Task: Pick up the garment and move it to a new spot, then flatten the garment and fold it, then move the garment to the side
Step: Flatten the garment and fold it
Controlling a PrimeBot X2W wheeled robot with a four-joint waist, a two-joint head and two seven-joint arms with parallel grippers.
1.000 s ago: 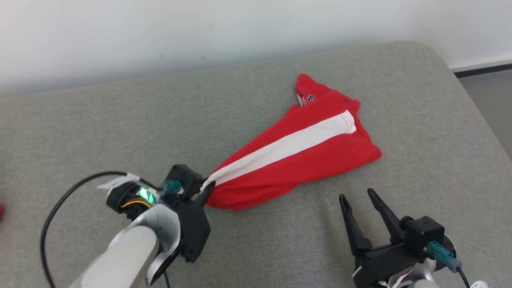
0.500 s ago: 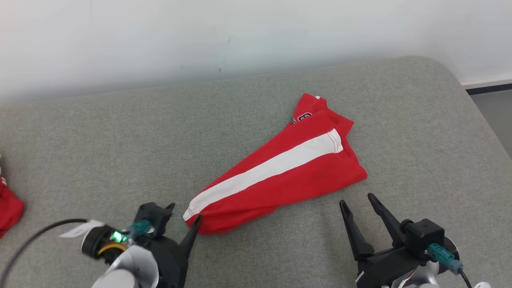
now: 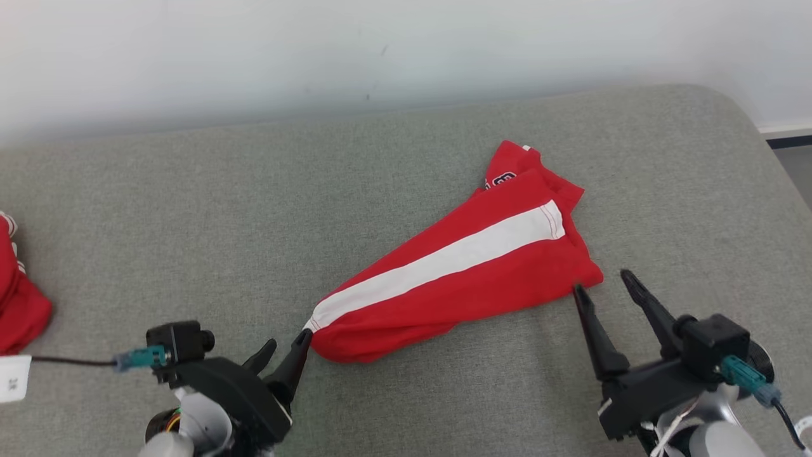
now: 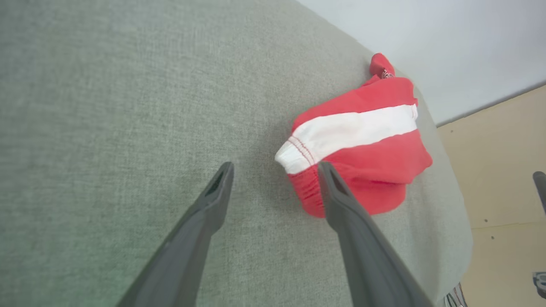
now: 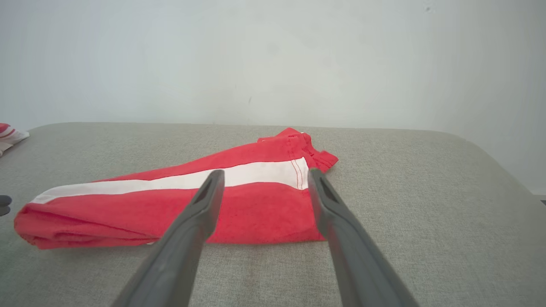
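The left hand (image 3: pixel 288 339), fingers spread and empty, sits just beside the narrow end of the red white-striped cloth garment (image 3: pixel 457 273); it lies bunched in a wedge on the grey fabric-covered surface (image 3: pixel 190 222); the right hand (image 3: pixel 602 282), likewise spread and empty, hovers at its wide end; flattening, folding, moving aside seemingly remain.

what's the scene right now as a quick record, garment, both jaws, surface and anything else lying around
garment: red garment with a white stripe, lying bunched lengthwise, not flattened
surface: grey cushion
left jaws: open, at the garment's narrow end, holding nothing
right jaws: open, by the near corner of the wide end, holding nothing
other: second red cloth at the cushion's left edge
task stage: flattening and folding not yet done
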